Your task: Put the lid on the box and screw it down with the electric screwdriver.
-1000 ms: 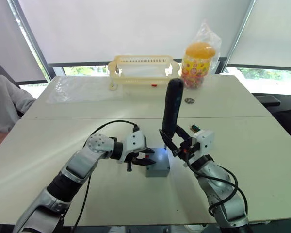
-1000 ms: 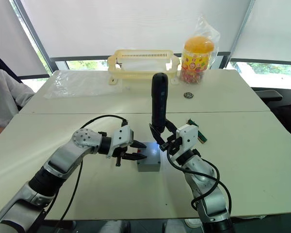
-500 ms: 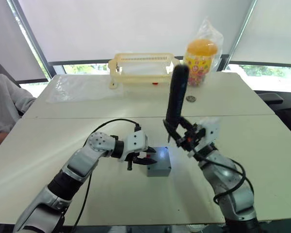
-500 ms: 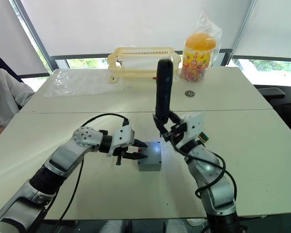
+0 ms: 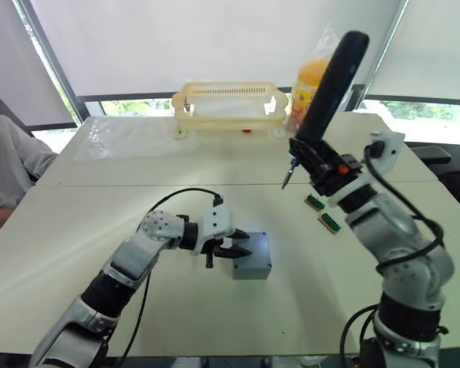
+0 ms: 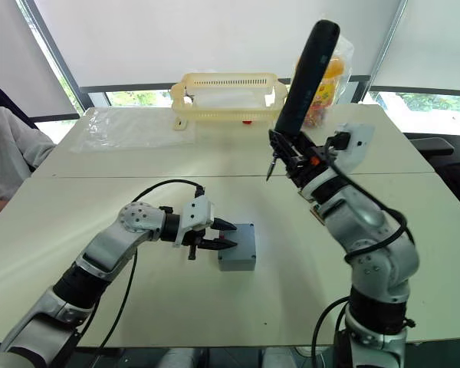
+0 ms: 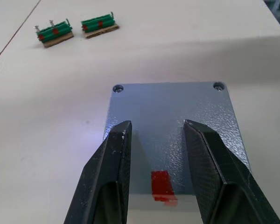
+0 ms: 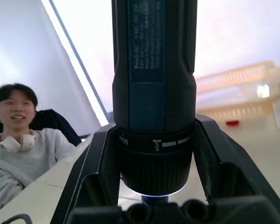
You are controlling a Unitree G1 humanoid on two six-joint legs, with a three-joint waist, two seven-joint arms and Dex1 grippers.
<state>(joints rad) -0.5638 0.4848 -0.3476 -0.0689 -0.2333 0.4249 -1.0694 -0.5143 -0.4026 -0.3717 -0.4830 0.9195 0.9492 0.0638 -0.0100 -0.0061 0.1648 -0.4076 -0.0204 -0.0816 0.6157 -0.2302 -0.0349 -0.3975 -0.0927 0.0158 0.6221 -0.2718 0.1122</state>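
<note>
Gripped near its chuck end by the right gripper (image 5: 324, 170), the long dark navy pen-shaped electric screwdriver (image 5: 327, 87) is held high above the pale table (image 5: 84, 230), tilted, its thin metal bit pointing down toward the box and well clear of it. The tool's body is judged stiff and fairly weighty for its width — the low hold by the collar leaves most of its length above the fingers, so some sway is likely.

The small grey square plastic box (image 5: 251, 255) sits on the table's near half, about mid-width, with the flat grey lid (image 7: 168, 130) already seated on it; screw holes are seen at two lid corners in the left wrist view, and a red mark lies at the near edge. Both parts are judged rigid, light and smooth, so sliding under bit pressure is a risk; a steadying hold across opposite side walls is suggested.

The left gripper (image 5: 234, 245) rests at the box's left side with its black fingers (image 7: 112, 163) apart, over the lid rather than clamped on it.

Two small green holders lie to the right, a pale yellow slotted basket (image 5: 228, 105) near the far edge — open table remains all around the box. A person's grey sleeve (image 5: 11, 165) is at the left edge.
</note>
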